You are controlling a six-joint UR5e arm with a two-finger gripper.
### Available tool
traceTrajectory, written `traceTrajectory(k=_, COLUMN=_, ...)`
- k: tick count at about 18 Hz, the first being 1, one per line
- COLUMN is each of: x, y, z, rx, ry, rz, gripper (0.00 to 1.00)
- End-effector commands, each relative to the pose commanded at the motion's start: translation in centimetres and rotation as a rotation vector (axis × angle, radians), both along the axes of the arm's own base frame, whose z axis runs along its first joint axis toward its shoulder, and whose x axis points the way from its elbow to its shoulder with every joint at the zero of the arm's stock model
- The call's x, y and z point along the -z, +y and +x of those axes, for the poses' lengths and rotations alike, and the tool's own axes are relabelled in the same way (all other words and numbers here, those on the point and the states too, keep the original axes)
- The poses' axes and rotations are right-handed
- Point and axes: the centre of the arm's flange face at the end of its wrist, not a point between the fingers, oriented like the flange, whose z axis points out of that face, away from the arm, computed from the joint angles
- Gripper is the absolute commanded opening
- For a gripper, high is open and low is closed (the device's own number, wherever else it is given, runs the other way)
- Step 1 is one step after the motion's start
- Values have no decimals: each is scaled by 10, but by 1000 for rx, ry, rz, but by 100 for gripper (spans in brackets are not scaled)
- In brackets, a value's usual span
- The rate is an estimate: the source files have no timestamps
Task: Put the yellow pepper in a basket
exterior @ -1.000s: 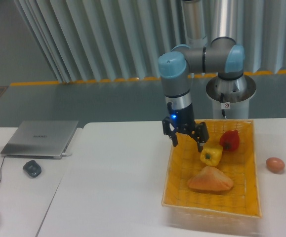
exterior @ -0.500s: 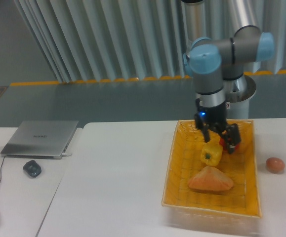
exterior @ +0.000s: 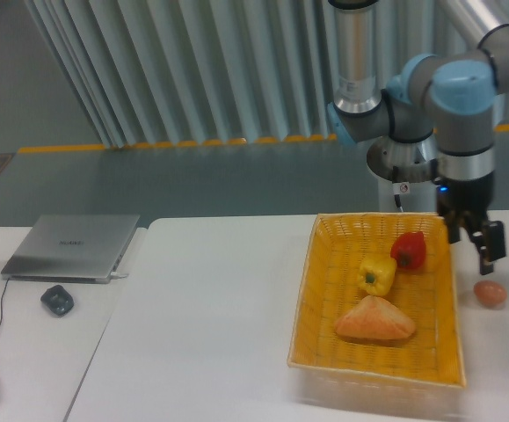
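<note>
Fingers (exterior: pixel 490 247) spread apart, holding nothing; they hang off the basket's (exterior: pixel 305 281) right rim, high above the egg's level. Gripper (exterior: pixel 474 237) points down from the arm's wrist, past the basket's far right corner.

Pepper (exterior: pixel 376 273) is inside the basket, far half, roughly mid-width, stem facing the camera. Red pepper (exterior: pixel 409 250) sits just right of it and a bit farther back; the two look like they touch or nearly do, can't tell which. Bread (exterior: pixel 374 320) lies in the basket nearer the front rim, just in front of the pepper.

Egg is on the tabletop (exterior: pixel 201 316) outside the basket, just beside its right rim.

Well left of the basket: closed laptop (exterior: pixel 72 247), with a small dark grey object (exterior: pixel 57 300) in front of it.
</note>
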Motion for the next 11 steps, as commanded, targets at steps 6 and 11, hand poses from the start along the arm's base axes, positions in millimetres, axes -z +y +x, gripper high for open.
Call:
traceTrajectory(k=6, x=5, y=-8, z=-22, rx=83, ry=-33, rz=-56, gripper=100)
traceTrajectory(k=11, x=19, y=-8, z=-34, rx=72, ry=-45, rz=-82, gripper=100)
